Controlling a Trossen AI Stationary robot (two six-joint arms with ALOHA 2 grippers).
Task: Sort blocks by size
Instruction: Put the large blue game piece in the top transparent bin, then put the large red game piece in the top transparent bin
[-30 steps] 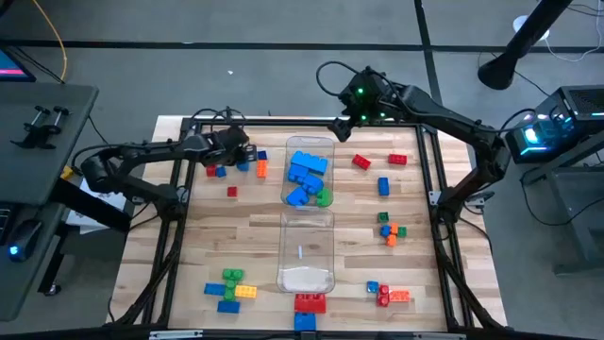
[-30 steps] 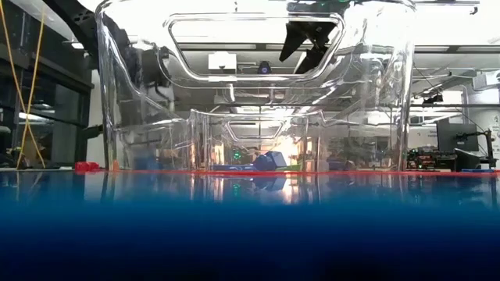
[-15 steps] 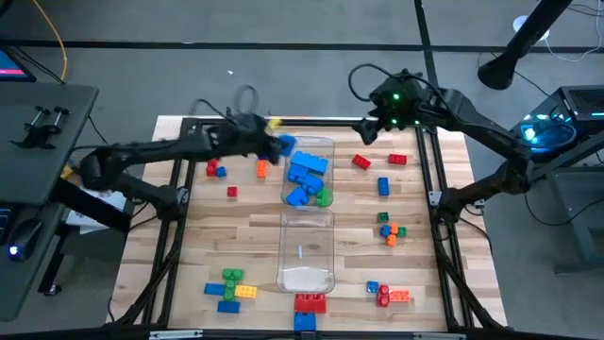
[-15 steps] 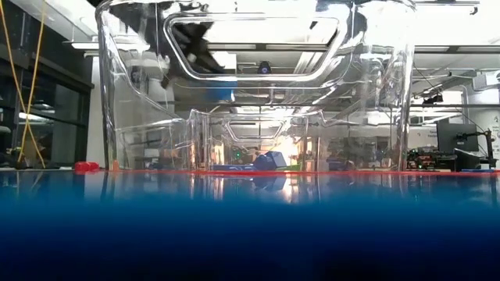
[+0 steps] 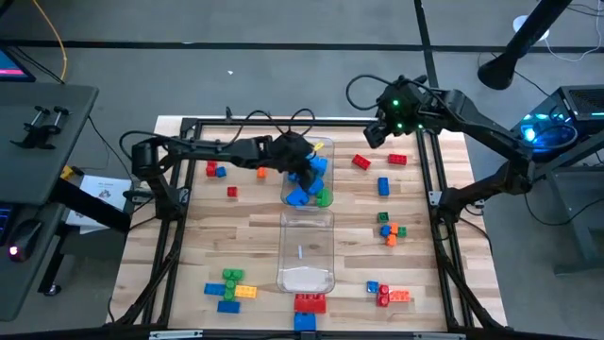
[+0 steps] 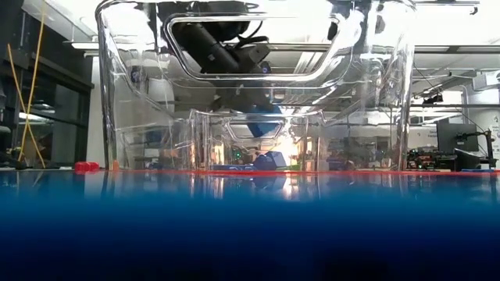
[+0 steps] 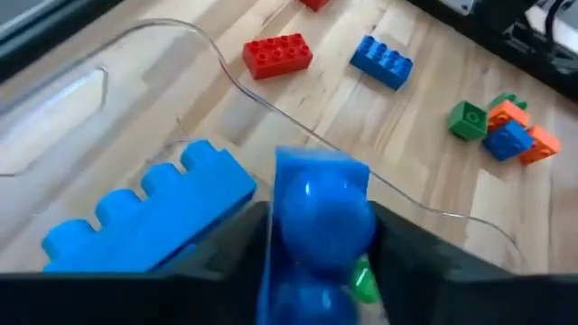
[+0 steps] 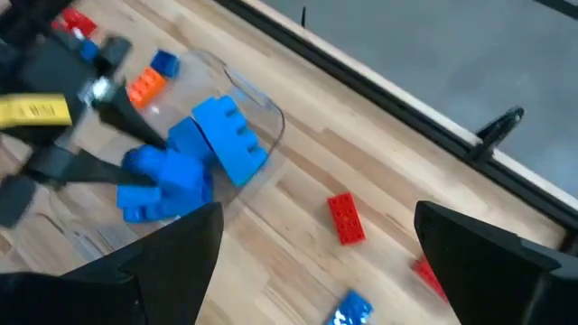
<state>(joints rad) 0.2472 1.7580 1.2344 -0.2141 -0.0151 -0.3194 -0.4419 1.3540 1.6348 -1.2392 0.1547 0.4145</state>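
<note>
Blocks [image 5: 307, 175] in blue, with one green, lie heaped in the far clear bin [image 5: 324, 144] at the counter's middle; other blocks lie scattered on the counter [image 5: 255, 236] to the left, right and near sides; the near clear bin [image 5: 307, 250] holds no blocks that can be made out. Left hand [image 5: 300, 162] reaches from the left over the far bin's left edge; a blue block [image 7: 318, 217] sits between its fingers, directly above the heap; whether the fingers press it or have let go cannot be told. Right hand [image 5: 376, 135] hangs over the far right part of the counter, fingers spread wide, holding nothing.
</note>
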